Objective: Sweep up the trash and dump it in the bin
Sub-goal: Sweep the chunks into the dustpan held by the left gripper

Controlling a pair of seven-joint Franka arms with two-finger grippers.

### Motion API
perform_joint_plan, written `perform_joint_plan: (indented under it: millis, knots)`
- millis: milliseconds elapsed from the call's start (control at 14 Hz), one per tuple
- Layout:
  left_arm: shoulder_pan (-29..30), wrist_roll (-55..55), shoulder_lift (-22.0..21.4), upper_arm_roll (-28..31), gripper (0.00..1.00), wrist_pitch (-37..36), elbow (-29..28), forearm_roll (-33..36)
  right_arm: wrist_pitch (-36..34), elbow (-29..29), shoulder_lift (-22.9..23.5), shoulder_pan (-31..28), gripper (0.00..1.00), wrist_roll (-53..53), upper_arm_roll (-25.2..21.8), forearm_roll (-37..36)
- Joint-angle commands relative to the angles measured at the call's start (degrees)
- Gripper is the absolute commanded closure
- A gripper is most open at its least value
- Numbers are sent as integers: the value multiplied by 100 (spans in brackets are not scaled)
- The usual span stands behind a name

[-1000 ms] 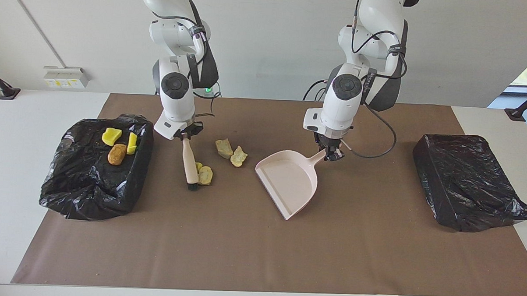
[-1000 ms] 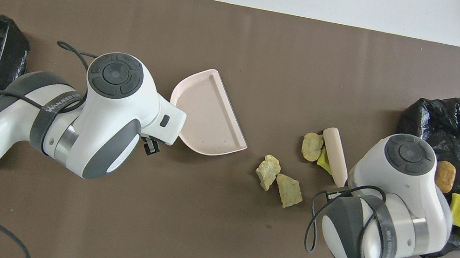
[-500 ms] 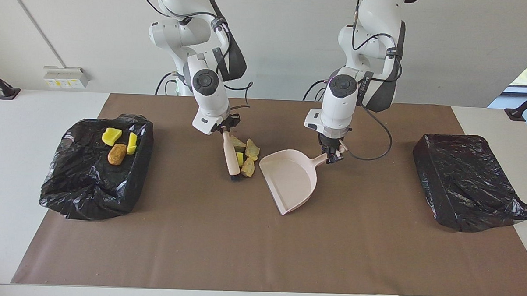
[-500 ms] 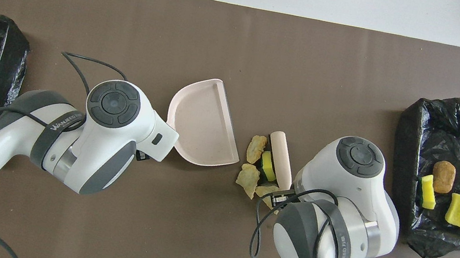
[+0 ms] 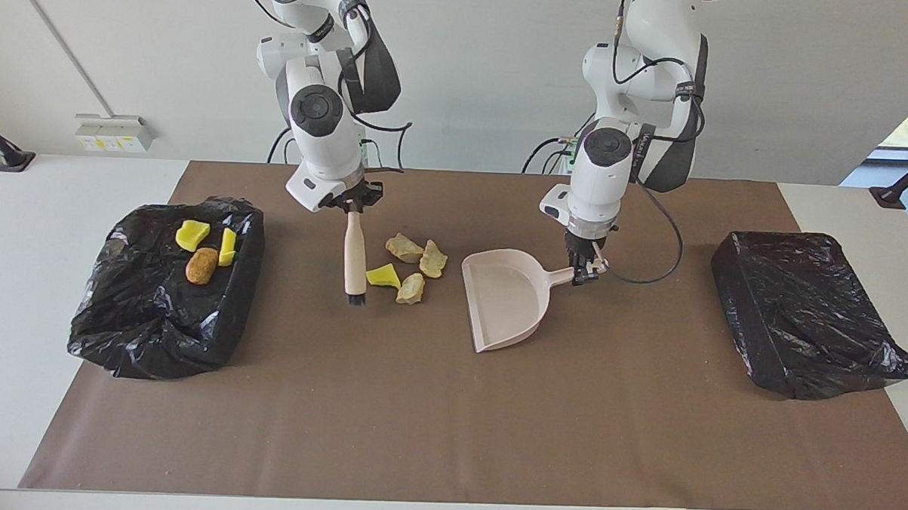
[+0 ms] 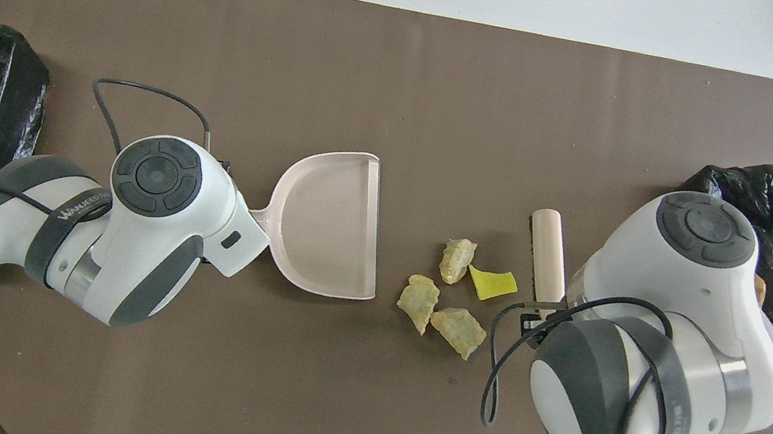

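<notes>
While four pieces of trash (image 5: 408, 267) lie loose on the brown mat (image 5: 448, 428), between the brush (image 5: 355, 259) and the pink dustpan (image 5: 506, 306), three more sit in the black-lined bin (image 5: 161, 328) at the right arm's end of the table. The right gripper (image 5: 354, 206) is clamped on the brush handle, bristles down beside the yellow wedge (image 5: 383, 275). The left gripper (image 5: 583, 271) is closed on the dustpan handle. A second black-lined bin (image 5: 807, 313) stands at the left arm's end.

Glossy crinkled black plastic bin liner (image 5: 157, 312), smooth matt pink dustpan (image 5: 507, 302), matt brown table cover (image 5: 448, 421).
</notes>
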Motion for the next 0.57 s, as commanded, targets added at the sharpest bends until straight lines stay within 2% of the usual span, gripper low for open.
perform_joint_plan:
  millis: [0,143,214,357,500]
  knots:
    - [-77,103,-261,-35,100,139,-358,157,85,-985,-726,31,100,366,95,-155]
    - [-253,60,-445,-26,100,165,-630,165,77,-1259,-930,92,100,445,104,-155]
    - [-297,42,-490,-26,100,192,-701,165,94,-1277,-887,101,100,436,112,-112]
    - [-368,-37,-543,-35,100,157,-763,165,321,-1277,-475,110,100,445,112,72]
    - [-447,-186,-595,-35,100,166,-842,165,673,-1278,-325,293,100,454,112,536]
